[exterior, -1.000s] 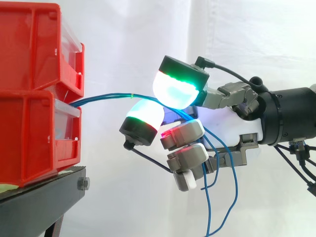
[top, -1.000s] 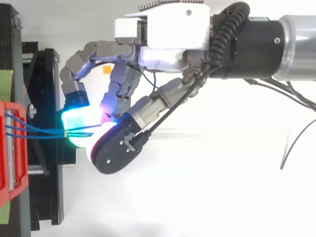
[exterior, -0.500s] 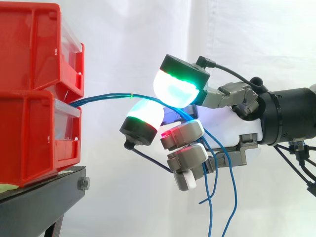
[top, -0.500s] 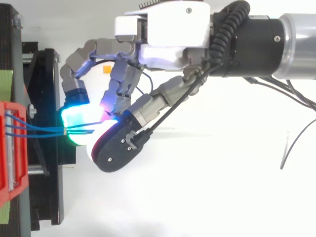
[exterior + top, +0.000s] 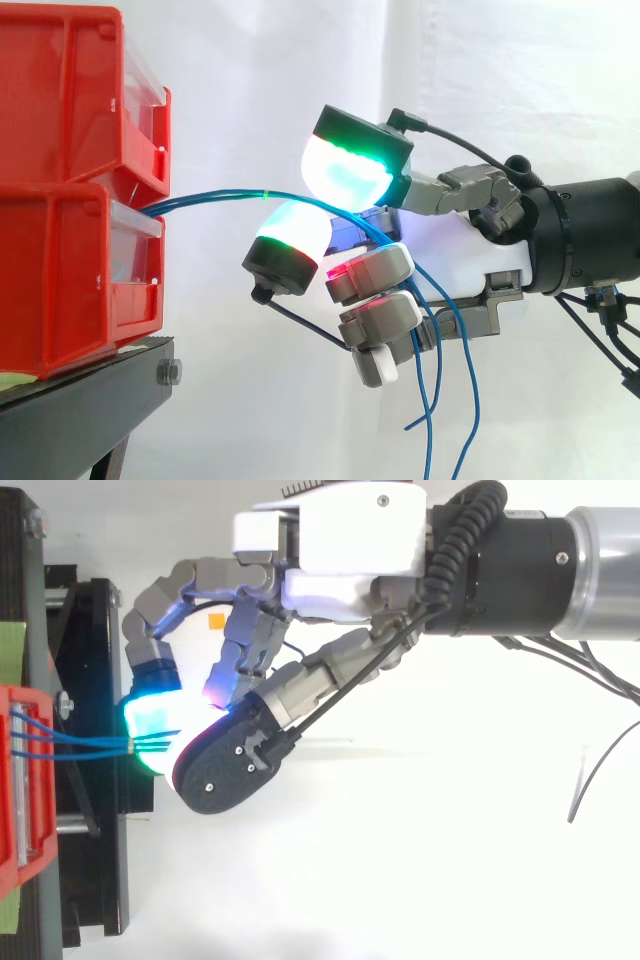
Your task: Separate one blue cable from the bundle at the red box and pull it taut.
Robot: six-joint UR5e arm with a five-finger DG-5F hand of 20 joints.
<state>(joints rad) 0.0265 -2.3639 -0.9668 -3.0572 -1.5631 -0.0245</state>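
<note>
Two red bins (image 5: 70, 250) are stacked on a black stand at the left. A bundle of thin blue cables (image 5: 215, 194) leaves the gap between the bins and runs right to my hand (image 5: 500, 250). The fingers are curled, and the cables pass between a green-white pad (image 5: 345, 170) above and a cyan pad (image 5: 295, 230) below. Past the pads the loose cable ends (image 5: 440, 400) hang down in front of the palm. From above, the cables (image 5: 80, 742) run from the red bin (image 5: 15, 780) into the pinch under a black-backed fingertip (image 5: 225, 770) of the hand (image 5: 340, 550).
The black stand (image 5: 80, 400) carries the bins, with a bolt at its front corner. A white curtain hangs behind everything. The arm reaches in from the right.
The green-white pad has shifted a little up and towards the bins. Seen from above, the black-backed fingertip has slid left along the cables. The hanging cable ends have swung slightly.
</note>
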